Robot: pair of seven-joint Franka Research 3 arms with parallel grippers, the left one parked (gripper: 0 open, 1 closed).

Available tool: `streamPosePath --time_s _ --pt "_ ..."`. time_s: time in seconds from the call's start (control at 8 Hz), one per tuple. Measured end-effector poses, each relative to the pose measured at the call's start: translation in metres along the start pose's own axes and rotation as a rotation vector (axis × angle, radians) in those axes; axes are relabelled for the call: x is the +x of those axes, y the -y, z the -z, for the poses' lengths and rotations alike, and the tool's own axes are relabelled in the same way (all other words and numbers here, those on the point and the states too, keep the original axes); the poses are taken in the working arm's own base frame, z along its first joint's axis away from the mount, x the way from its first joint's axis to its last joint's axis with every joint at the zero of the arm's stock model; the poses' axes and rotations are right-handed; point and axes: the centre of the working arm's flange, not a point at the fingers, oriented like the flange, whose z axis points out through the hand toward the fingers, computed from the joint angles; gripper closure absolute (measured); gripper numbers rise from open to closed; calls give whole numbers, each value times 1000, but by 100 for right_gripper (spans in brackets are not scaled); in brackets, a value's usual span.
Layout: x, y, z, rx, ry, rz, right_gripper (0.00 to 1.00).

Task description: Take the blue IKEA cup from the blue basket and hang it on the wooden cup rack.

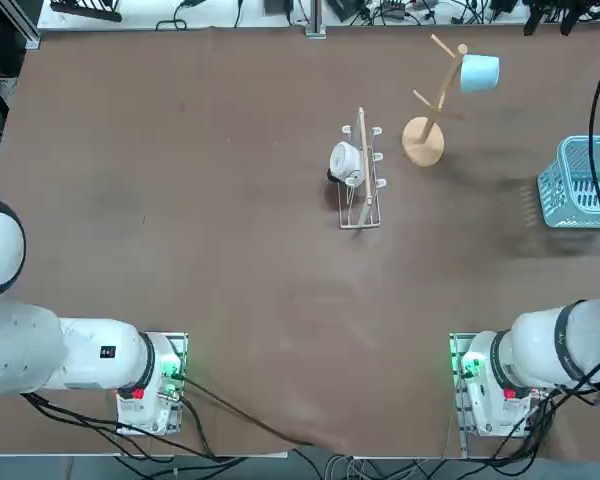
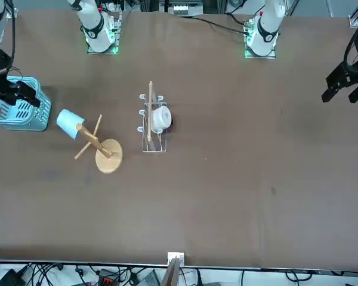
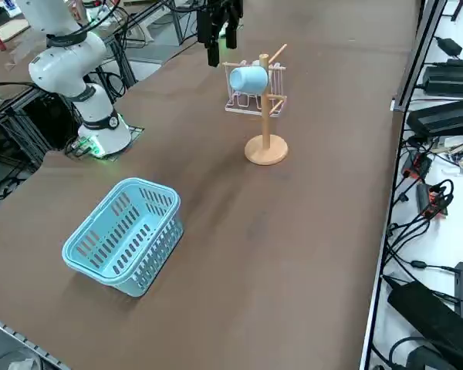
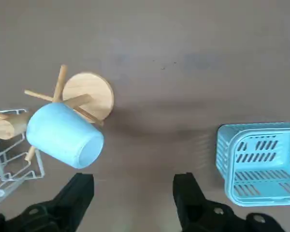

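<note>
The right hand [image 4: 134, 193] hangs open and empty above the surface [image 4: 183, 58]. Just beyond its fingers, the blue IKEA cup [image 4: 64, 135] hangs on a peg of the wooden cup rack [image 4: 88, 96]. The blue basket [image 4: 261, 162] sits to the hand's other side, apart from the rack.

A robotics lab — brown table [image 1: 180, 200] edged by cable tangles [image 3: 428, 193], power bricks [image 3: 447, 116], bolted arm bases [image 2: 262, 42].

Open desk around 3 obstacles

The rack [image 1: 426, 118] with the cup [image 1: 479, 72] hung on it stands near the wire rack [image 1: 361, 180]; the basket [image 1: 583, 183] sits well apart, in from the desk [image 1: 180, 200] edge. The gripper [image 4: 133, 193], fingers spread, hangs high between rack and basket.
</note>
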Motion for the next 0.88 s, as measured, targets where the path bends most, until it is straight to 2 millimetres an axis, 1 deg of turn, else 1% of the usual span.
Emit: streamPosePath --time_s 0.12,0.25,0.88 --pt "0 -9 5 13 -9 -20 0" --pt "0 -14 8 15 -17 -33 0" --pt "0 -14 9 14 -15 -55 0"
